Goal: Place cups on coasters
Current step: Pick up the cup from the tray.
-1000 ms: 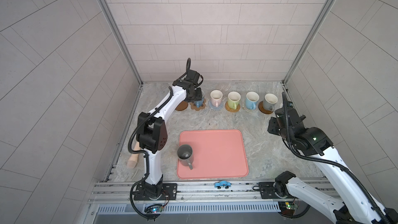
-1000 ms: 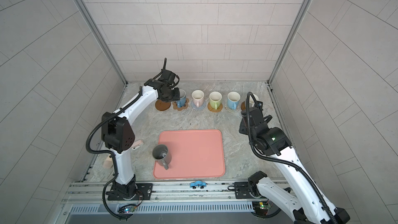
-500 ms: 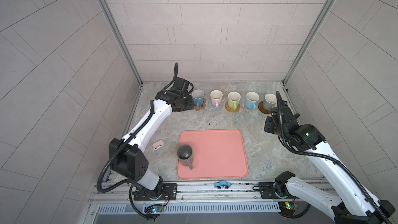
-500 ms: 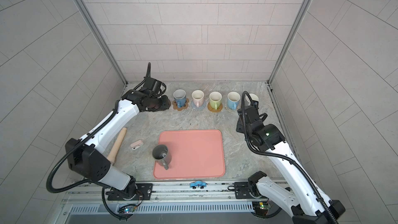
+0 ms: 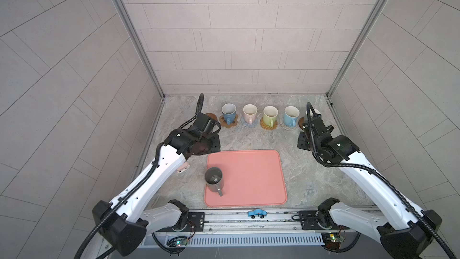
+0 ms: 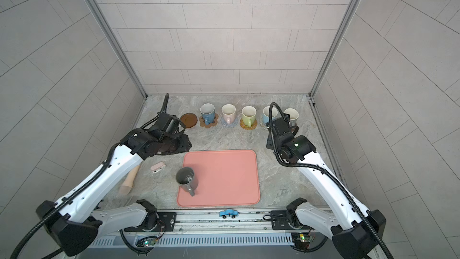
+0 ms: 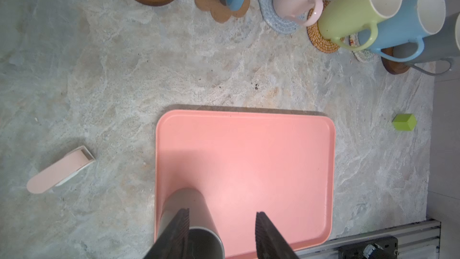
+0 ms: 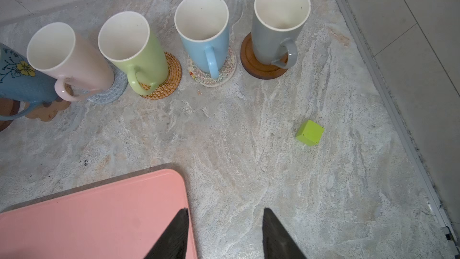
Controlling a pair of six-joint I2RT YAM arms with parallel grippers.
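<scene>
Dark grey ceramic mug [image 5: 213, 179] stands on the large pink rectangular tray [image 5: 249, 175], near-left corner; upright, long axis vertical, mouth up, handle pointing at the tray's near edge; not on a coaster.

Bare brown wooden disc coaster [image 6: 188, 120] lies past the tray's far-left corner; left arm [image 5: 159, 168] covers part of it in a top view.

Five more mugs in a row past the tray's far edge, all upright, handles toward the tray:
- flowered blue mug [image 5: 228, 112] on tan paw-print mat [image 7: 219, 8]
- pale pink mug [image 5: 249, 112] on blue-grey knit round [image 7: 276, 21]
- light green mug [image 5: 270, 114] on woven rattan round [image 8: 171, 71]
- light blue mug [image 5: 290, 115] on clear patterned round [image 8: 224, 75]
- grey-brown mug [image 8: 276, 21] on second brown wooden disc [image 8: 261, 71]; right arm [image 5: 361, 168] hides part of it in both top views

Left gripper [image 7: 221, 212] hangs over the tray's far-left corner, between dark mug and bare disc; jaws partly apart, nothing in them.

Right gripper [image 8: 225, 210] hangs over the marble tabletop [image 8: 249, 145] off the tray's far-right corner; jaws partly apart, empty.

Clutter: small pink capsule-shaped object [image 6: 157, 166] and pale wooden stick [image 6: 129, 179] left of the tray; lime-green cube [image 8: 310, 132] off its far-right corner; blue toy car [image 5: 257, 213] on the metal rail [image 5: 224, 218] past its near edge.
</scene>
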